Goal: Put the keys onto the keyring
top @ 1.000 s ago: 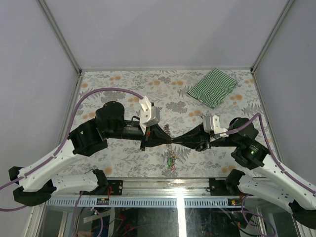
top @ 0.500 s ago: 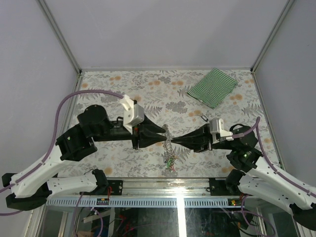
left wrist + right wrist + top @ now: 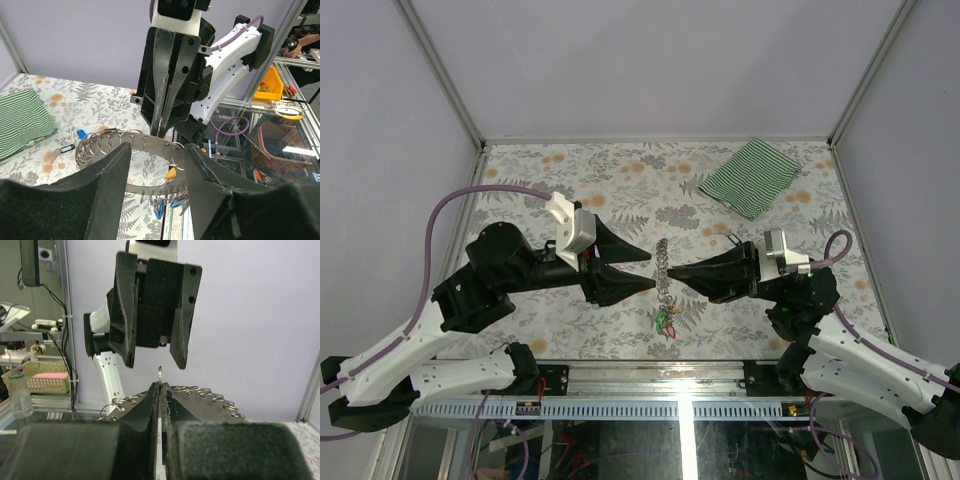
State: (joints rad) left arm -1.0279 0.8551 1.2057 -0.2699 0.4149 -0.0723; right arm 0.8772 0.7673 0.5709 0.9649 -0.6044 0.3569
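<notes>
R hand [image 3: 672,269] pinches keyring [image 3: 662,252].

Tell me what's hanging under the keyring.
A cluster of keys with green, red, yellow and blue tags dangles below the keyring. Fingers of the left gripper cover part of it in the left wrist view, so the count is unclear.

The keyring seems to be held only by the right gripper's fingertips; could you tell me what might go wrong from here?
The right gripper pinches just a thin loop of the keyring at its fingertips, so it may slip free. The left gripper is open just short of the keyring; advancing off-line could knock it out of that pinch. The keys bunched at one end might swing or snag.
</notes>
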